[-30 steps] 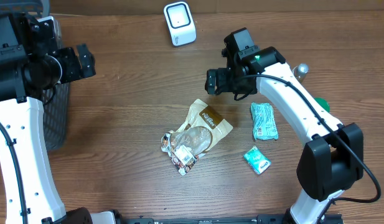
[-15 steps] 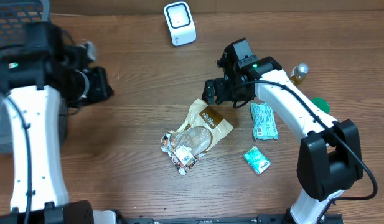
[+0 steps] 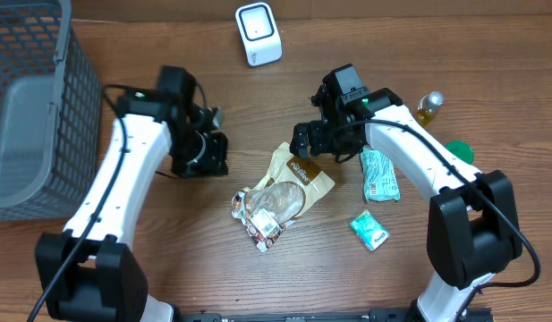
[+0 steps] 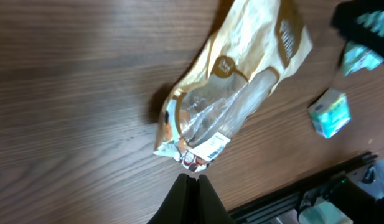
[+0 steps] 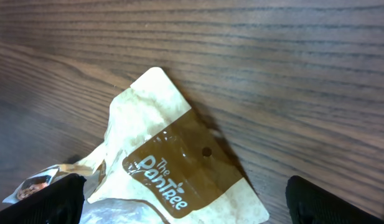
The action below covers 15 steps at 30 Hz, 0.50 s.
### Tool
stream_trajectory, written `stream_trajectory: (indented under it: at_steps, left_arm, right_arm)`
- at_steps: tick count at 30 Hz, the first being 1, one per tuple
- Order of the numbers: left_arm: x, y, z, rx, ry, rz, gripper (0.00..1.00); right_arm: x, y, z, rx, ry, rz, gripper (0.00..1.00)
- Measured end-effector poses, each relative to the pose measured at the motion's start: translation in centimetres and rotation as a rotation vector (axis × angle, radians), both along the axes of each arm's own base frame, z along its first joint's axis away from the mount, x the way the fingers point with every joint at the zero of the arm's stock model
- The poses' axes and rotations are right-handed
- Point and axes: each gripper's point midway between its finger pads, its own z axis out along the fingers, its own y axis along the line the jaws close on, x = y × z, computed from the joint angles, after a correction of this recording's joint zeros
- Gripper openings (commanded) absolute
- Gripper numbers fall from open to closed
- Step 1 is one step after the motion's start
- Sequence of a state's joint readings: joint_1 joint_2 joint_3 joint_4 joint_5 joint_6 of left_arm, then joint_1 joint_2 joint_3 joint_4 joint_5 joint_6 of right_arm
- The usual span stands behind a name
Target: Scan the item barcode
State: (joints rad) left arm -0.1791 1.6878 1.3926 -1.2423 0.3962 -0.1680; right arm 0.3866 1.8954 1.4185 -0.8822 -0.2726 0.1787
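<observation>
Pickup stage: your R gripper (image 3: 304, 141) hangs wide over the bag (image 3: 289, 188); L gripper (image 4: 190, 193) is pinched closed, empty. Next you'll need to lower R, clamp the bag, then carry it to the scanner (image 3: 258, 34).

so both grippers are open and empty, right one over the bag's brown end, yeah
No: the left gripper is shut, fingers pressed together in the left wrist view. The right gripper is open over the brown end of the bag; both are empty.
</observation>
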Motion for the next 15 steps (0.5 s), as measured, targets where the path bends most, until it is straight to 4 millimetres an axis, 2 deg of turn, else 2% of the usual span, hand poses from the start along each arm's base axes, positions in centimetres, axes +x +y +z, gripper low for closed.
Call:
stream_trajectory:
  at_steps: [4, 9, 15]
  left_arm:
    - [-1.1, -0.7, -2.0, 0.039, 0.045, 0.01, 0.04]
    - [-1.7, -1.4, -4.5, 0.079, 0.06, 0.034, 0.04]
    - [-1.9, -2.0, -6.3, 0.104, 0.076, 0.059, 0.04]
  right_arm:
    - [-0.3, 0.2, 0.0, 0.014, 0.014, 0.009, 1.0]
    - [-0.7, 0.3, 0.0, 0.02, 0.027, 0.018, 1.0]
    - [-1.0, 0.6, -1.2, 0.029, 0.067, 0.028, 1.0]
